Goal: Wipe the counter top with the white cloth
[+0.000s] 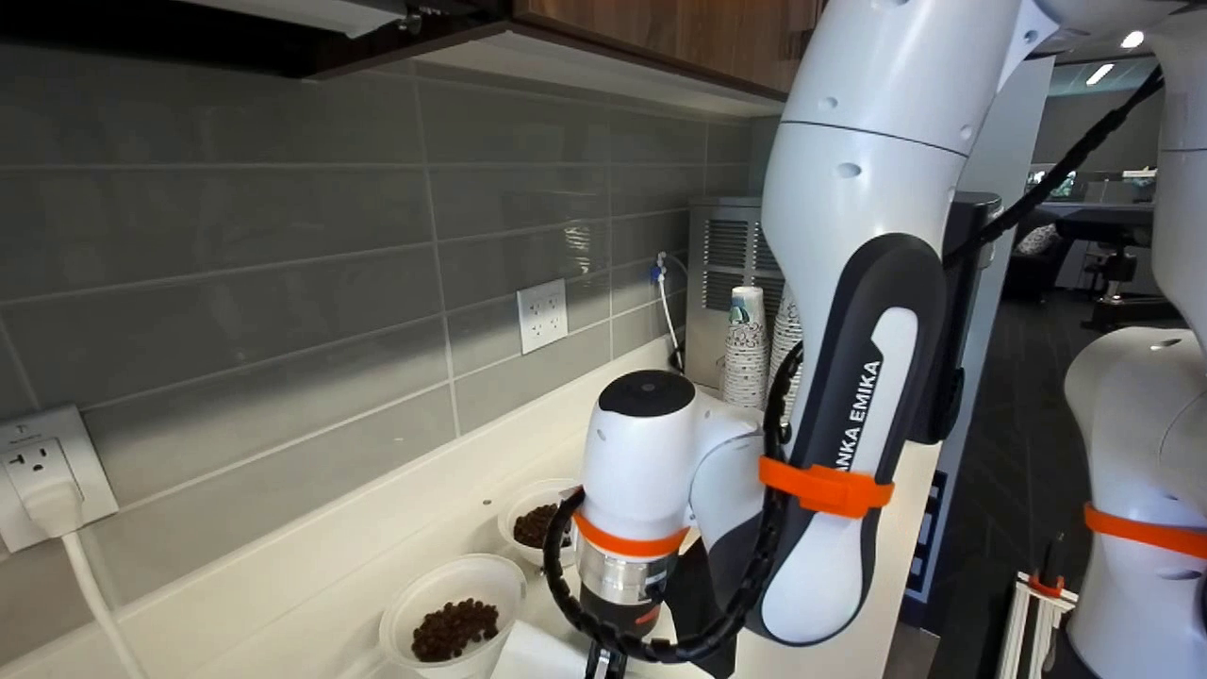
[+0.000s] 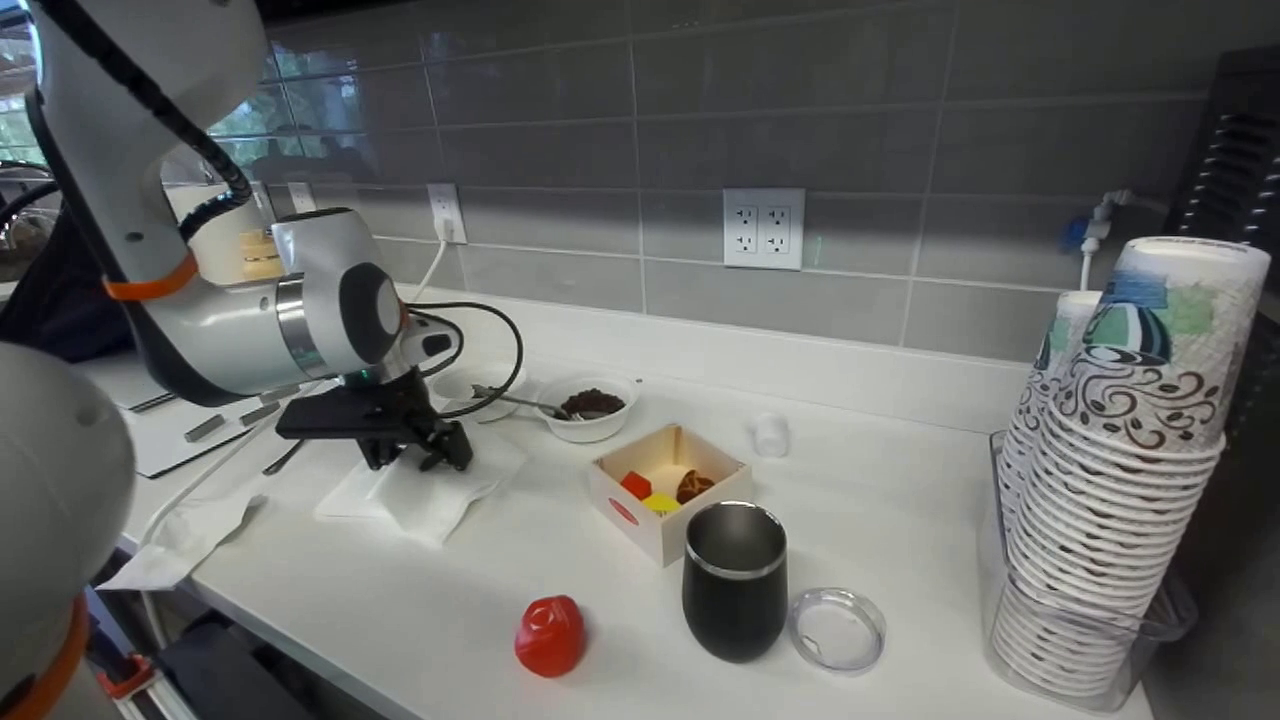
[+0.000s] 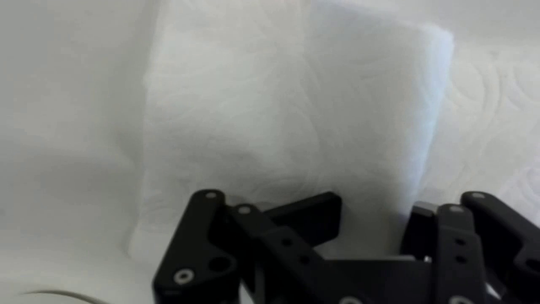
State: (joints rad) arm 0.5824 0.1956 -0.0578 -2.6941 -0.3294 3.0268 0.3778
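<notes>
In an exterior view, the gripper (image 2: pixel 416 460) is sitting low at the cloth (image 2: pixel 437 500), which is lying on the counter (image 2: pixel 400 600), one fold apparently standing up. Right of the cloth in this view, the box (image 2: pixel 640 520) is standing near; the tumbler (image 2: pixel 735 605) is standing farther off.

In an exterior view, bowls (image 1: pixel 429 587) of dark food (image 1: pixel 454 630) are standing beside the cloth. The fingertips are running out of frame, leaving the jaw opening unreadable here.

In the wrist view, the fingers (image 3: pixel 310 217) are standing shut at the cloth; a pinch is likely.

Finding: the step in hand is probably the wipe. The next move is calling for drawing the cloth across the counter, clear of the bowls.
</notes>
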